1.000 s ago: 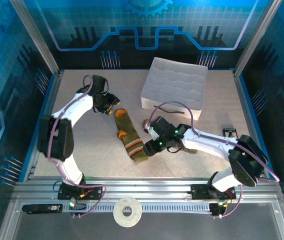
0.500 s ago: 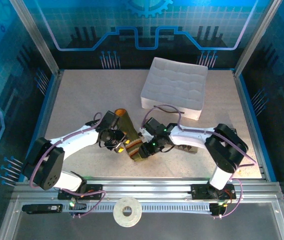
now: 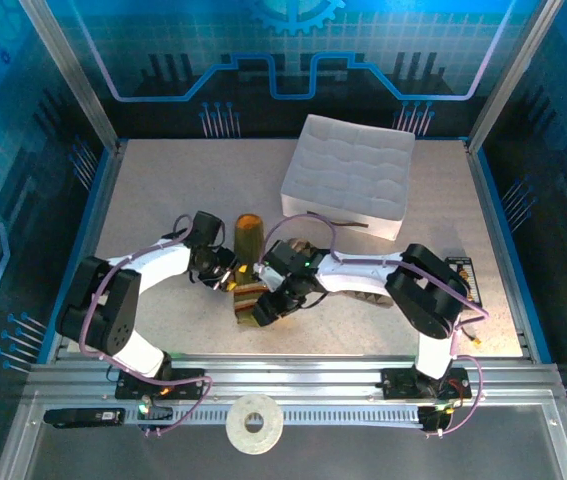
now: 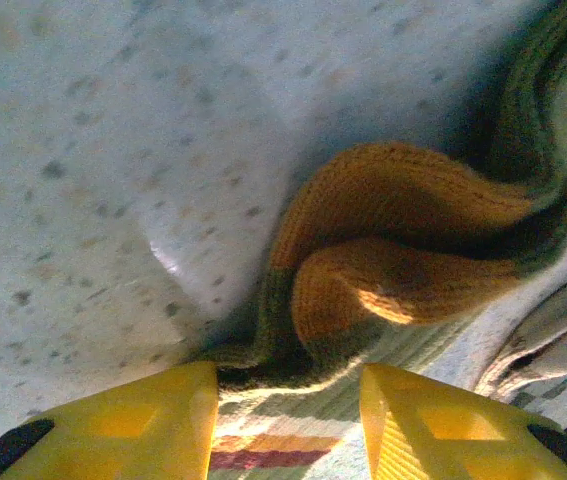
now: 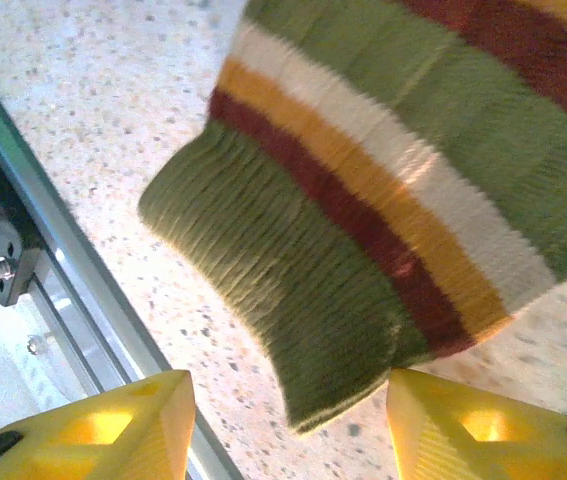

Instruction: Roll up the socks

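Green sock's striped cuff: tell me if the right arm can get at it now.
Probably yes: the right claw hangs open just over the cuff, with nothing between them.

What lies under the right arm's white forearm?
A brown checked sock: only its edge peeks out beside the forearm. The rest is covered by the arm, so how it lies cannot be told.

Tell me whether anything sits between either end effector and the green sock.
Nothing visible does. The left end effector is open right at an orange fold of the green sock, and the right end effector is open over its striped cuff.
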You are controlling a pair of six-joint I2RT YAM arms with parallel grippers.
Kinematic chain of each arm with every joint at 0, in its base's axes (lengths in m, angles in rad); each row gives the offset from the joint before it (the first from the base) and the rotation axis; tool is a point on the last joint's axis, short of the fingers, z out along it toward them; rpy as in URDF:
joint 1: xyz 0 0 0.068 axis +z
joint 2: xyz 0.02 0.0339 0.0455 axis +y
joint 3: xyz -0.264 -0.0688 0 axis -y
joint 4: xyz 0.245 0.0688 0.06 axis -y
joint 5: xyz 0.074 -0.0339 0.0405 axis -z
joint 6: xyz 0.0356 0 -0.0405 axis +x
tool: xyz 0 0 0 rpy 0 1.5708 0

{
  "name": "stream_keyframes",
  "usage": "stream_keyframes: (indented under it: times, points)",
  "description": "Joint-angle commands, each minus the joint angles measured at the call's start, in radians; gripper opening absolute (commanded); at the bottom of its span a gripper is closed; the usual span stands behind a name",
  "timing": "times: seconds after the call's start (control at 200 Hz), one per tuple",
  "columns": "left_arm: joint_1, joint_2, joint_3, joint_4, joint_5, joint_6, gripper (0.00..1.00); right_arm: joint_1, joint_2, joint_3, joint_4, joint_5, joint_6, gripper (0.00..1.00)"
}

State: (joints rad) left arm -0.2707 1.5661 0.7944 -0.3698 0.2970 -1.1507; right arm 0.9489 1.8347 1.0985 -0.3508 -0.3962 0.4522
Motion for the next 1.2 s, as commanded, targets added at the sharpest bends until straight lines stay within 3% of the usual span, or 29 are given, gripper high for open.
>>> stream_keyframes:
  times: [0.0,0.2,0.26,0.405,0.495,0.775,0.886,1.086,1.196]
  points:
    - [0.008,-0.002,0.053,-0.055,0.032,0.077,0.42,0.006,-0.028,0.024,-0.059,0.062,-0.054,0.55]
    - [0.008,-0.134,0.061,-0.183,-0.035,0.07,0.45,0.075,-0.209,-0.044,-0.037,0.298,-0.357,0.6]
    - [0.008,-0.172,0.063,-0.224,-0.041,0.071,0.46,0.115,-0.25,-0.089,0.013,0.349,-0.501,0.59]
    - [0.007,-0.259,0.035,-0.293,-0.027,0.036,0.46,0.201,-0.312,-0.213,0.198,0.457,-0.826,0.68]
    - [0.007,-0.319,-0.011,-0.308,-0.009,0.001,0.47,0.225,-0.309,-0.295,0.318,0.528,-0.949,0.73]
    - [0.007,-0.471,-0.141,-0.343,0.016,-0.063,0.47,0.245,-0.16,-0.281,0.476,0.661,-1.051,0.74]
    - [0.007,-0.495,-0.164,-0.348,0.021,-0.07,0.46,0.25,-0.119,-0.254,0.476,0.657,-1.048,0.72]
    - [0.008,-0.498,-0.173,-0.342,0.023,-0.073,0.46,0.252,-0.073,-0.233,0.48,0.668,-1.017,0.54]
    - [0.008,-0.491,-0.17,-0.336,0.025,-0.071,0.46,0.252,-0.058,-0.21,0.445,0.641,-0.998,0.36]
